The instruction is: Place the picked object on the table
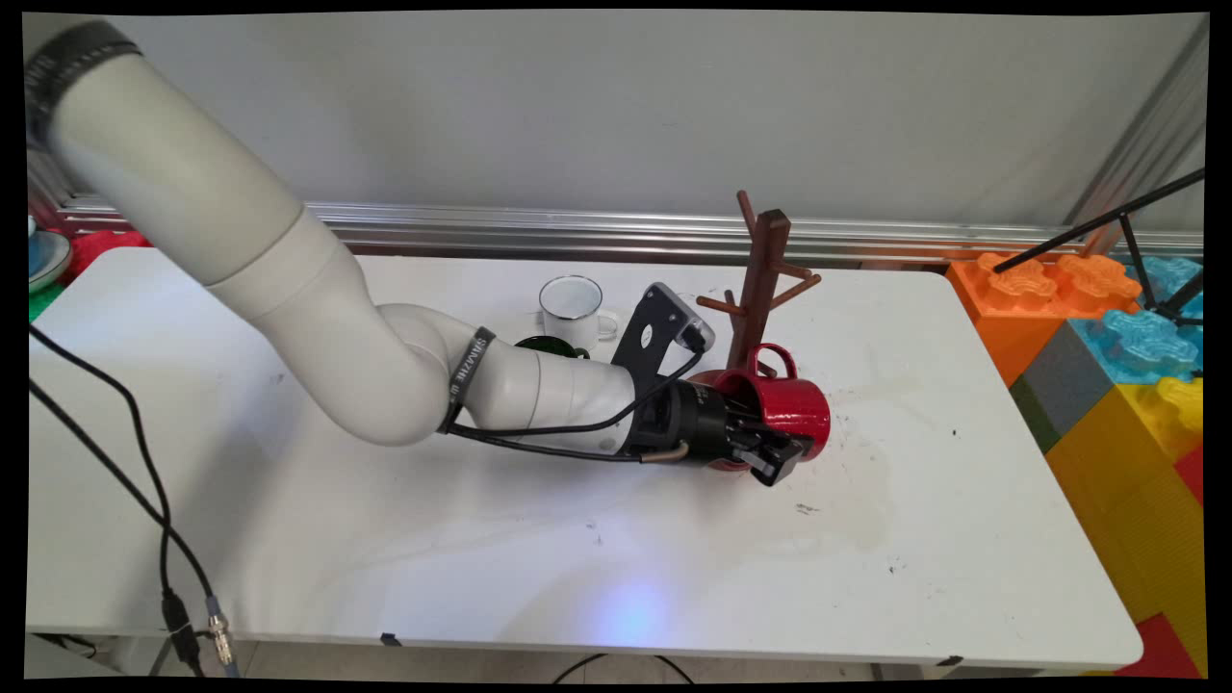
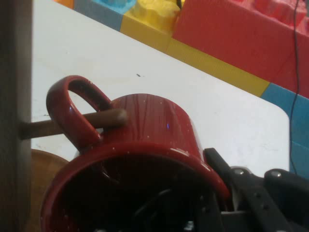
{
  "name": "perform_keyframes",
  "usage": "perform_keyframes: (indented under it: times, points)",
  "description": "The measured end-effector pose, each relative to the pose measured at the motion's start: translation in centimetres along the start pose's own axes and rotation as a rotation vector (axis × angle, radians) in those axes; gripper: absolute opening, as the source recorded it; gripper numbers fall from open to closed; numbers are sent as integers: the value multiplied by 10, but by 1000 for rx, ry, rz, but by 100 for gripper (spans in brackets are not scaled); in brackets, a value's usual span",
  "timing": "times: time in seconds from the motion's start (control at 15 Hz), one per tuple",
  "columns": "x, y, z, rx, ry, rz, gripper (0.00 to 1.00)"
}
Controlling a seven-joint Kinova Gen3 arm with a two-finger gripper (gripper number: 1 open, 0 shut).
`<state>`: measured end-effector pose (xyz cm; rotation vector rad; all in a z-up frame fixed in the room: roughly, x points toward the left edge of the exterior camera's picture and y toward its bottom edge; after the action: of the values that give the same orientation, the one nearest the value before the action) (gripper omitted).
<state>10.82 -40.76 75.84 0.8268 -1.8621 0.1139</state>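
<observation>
Grey wristband [image 1: 469, 377] on arm carries lettering, too small to read.

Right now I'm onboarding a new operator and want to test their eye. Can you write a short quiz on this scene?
1. True or false: the red mug stands upright on the table.
2. What passes through the red mug's handle? A) a peg of the wooden mug tree B) a cable C) nothing
3. Fill in: one finger of the claw is inside the mug, the other ___ its wall.
Key: 1 false, it is tipped on its side; 2 A; 3 outside.
</observation>
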Motion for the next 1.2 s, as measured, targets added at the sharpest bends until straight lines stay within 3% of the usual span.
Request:
perform_keyframes:
  times: [0.67, 1.2]
  points:
    - [22, 32, -28, -45, 18, 49, 0]
    - [28, 52, -57, -61, -9, 85, 0]
